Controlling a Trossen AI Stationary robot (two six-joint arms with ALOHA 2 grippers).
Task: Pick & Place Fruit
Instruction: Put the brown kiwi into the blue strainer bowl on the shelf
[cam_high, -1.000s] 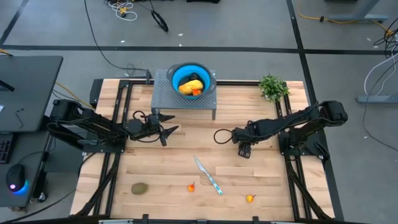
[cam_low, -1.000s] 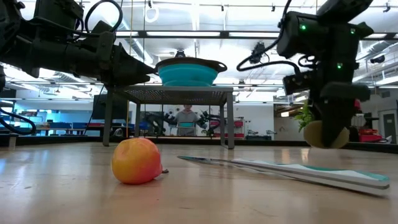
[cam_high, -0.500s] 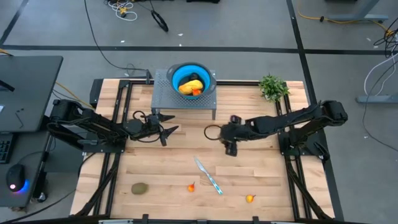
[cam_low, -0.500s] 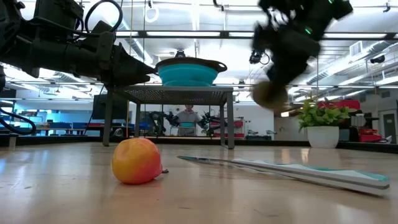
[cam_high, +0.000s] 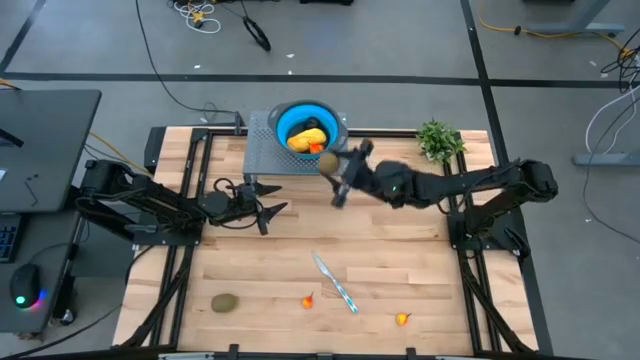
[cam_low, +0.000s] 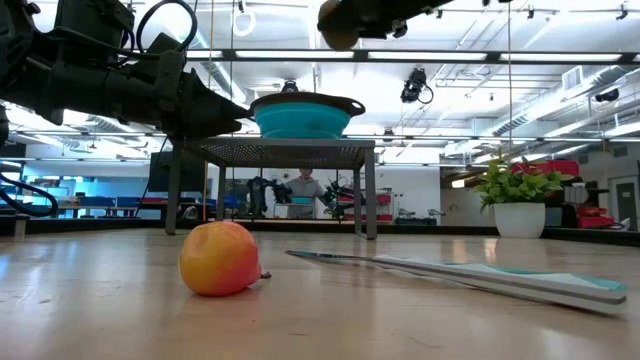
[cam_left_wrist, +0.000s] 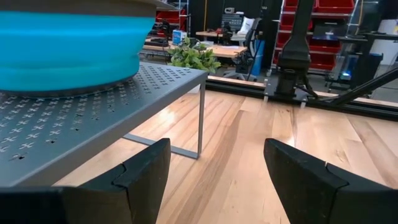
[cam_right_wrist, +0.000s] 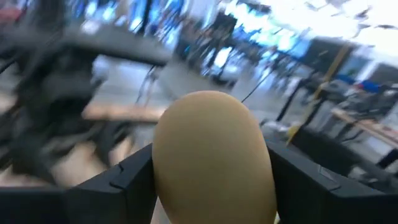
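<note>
Right tool (cam_high: 336, 172), clamped on a tan-green oval fruit (cam_high: 327, 163), has swung from mid-desk up to the blue bowl's (cam_high: 285, 117) right rim, upper centre in the high view; the low view shows it raised to the top edge. Its wrist view fills with the smooth oval between dark fingers (cam_right_wrist: 121, 180). Left tool (cam_high: 268, 212) hangs center-left, fingers spread, unmoved. Another oval (cam_high: 224, 302) lies lower left on the desk (cam_high: 420, 270), small orange-red pieces (cam_high: 307, 300) near the knife (cam_high: 335, 281). No writing is readable.
</note>
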